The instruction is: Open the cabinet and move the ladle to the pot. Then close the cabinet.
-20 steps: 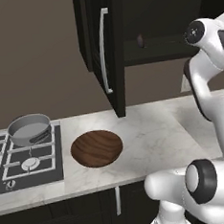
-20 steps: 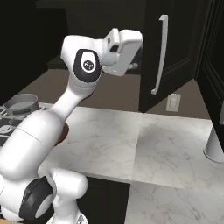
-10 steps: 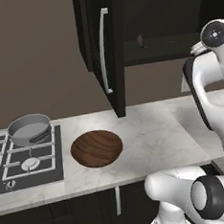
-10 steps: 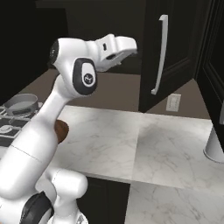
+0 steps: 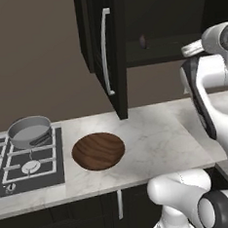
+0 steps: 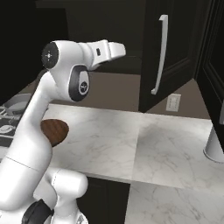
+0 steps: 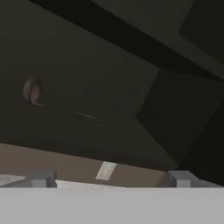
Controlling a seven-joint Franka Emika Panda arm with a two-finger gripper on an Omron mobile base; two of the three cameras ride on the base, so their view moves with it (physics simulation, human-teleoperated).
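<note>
a: where's the cabinet (image 5: 143, 30) standing?

b: open. its left door (image 5: 108, 53) swings out toward the near side, edge-on over the counter (image 5: 157, 136), pale bar handle (image 5: 106, 58) facing left. in the right base view the right door (image 6: 168, 52) also hangs out over the marble, its lower edge well above the counter top.

a: and the ladle (image 7: 48, 103)?

b: inside, on the shelf. in the hand view the dark round scoop sits at the left and the thin stem runs right along the shelf floor. in the left base view it's a small dim blob, i think, just behind the shelf's front edge; too dark to be sure.

a: the gripper (image 7: 109, 179)?

b: jaws spread about as wide as they go, nothing between them, one fingertip (image 7: 41, 178) at each side of the hand view's bottom. the hand (image 6: 107, 49) is up at shelf height between the two doors, short of the shelf edge, apart from the ladle.

a: room to move?

b: the gap between the doors is open in front of the shelf. the pot (image 5: 29, 131) sits on the stove (image 5: 23, 168), far left, handle toward the near right. the wooden dish (image 5: 98, 150) lies on the counter between stove and door edge, touching neither. bare marble to its right.
</note>
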